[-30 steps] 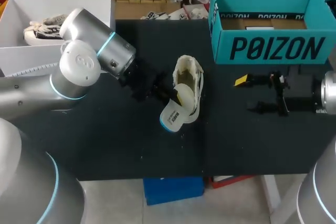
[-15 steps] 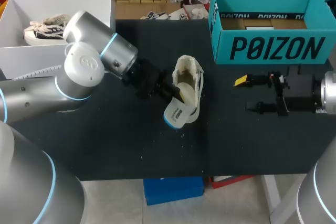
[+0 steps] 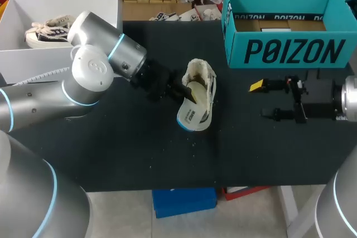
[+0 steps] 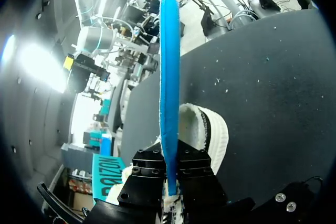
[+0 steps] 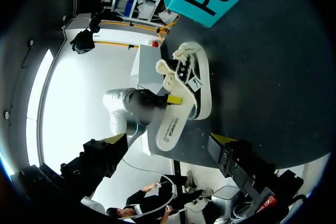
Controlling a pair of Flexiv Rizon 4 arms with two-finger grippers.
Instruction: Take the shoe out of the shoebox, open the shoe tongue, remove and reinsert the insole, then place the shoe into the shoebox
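White cardboard makes the open box (image 3: 22,59) at the far left of the black table (image 3: 111,154), and a spare shoe (image 3: 47,30) lies inside it. My left arm (image 3: 95,65) comes in from that side. The left gripper (image 3: 188,94) is clamped on the insole (image 3: 192,116), with one finger on each face. In the left wrist view the insole's blue edge stands straight up between the black fingers. The insole is white on its face. One end is in the opening of the cream shoe (image 3: 205,85), and the other end sticks out over the shoe's near end. The shoe lies on the table near the middle, outside the teal shoebox (image 3: 281,51) at the far right. In front of the shoebox the right gripper (image 3: 263,101) points toward the shoe, fingers spread apart and holding nothing.
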